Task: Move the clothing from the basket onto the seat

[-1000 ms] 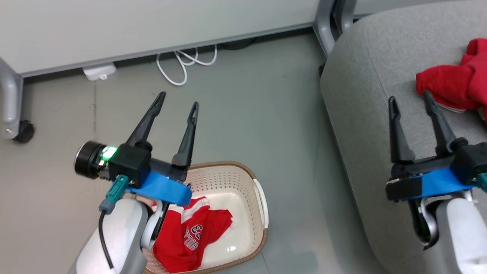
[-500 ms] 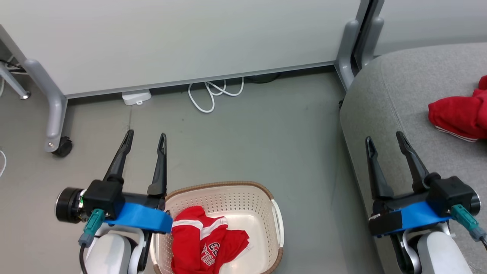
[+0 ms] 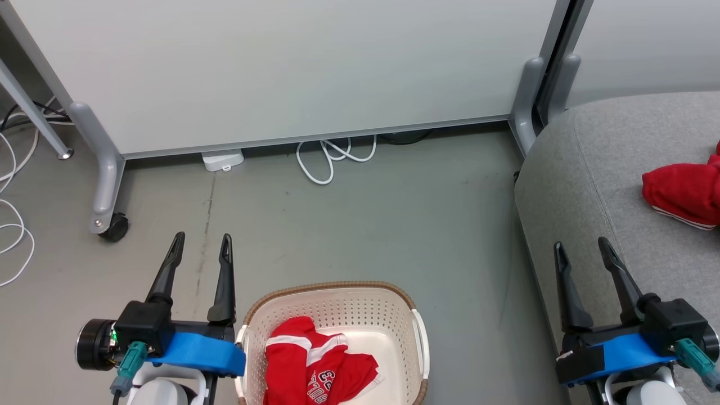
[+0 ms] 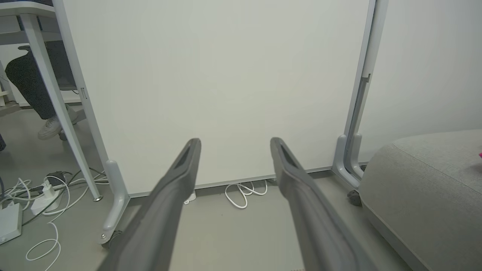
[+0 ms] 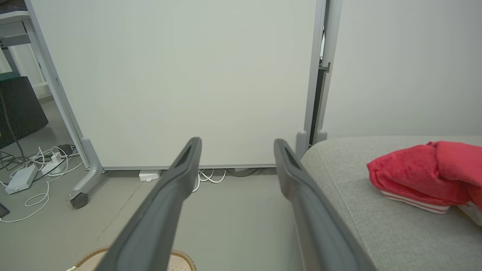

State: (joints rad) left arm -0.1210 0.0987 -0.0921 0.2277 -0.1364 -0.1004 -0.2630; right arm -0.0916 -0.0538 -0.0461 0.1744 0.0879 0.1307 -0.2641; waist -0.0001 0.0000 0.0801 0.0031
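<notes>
- Standing wide open and holding nothing, the left tool (image 3: 202,238) sits in the lower left of the head view, fingers pointing up the frame over bare floor (image 3: 360,225). The right tool (image 3: 579,243), in the lower right, is spread just as wide and is equally empty, over the near edge of the seat (image 3: 590,169).
- Just right of the left tool, at bottom centre, the basket (image 3: 329,286) holds a crumpled red jersey (image 3: 315,368) with white trim and partly readable lettering. It lies toward the basket's left side.
- At the right edge, a red garment (image 3: 683,191) with a white stripe band rests on the seat, well apart from the right tool.
- The task looks partly done: one piece is across and the jersey is left to move. Whether anything lies under the jersey cannot be told.
- Compared with a second ago, the whole head view has shifted, so the camera has moved. More of the white partition (image 3: 309,67) and its castor (image 3: 115,228) now show at the upper left.
- Relative to the things, the left tool then overlapped the basket's left rim and the jersey and now stands clear beside the basket. The right tool's tips were close to the red garment and are now well away.
- Both tools are as wide as they were.
</notes>
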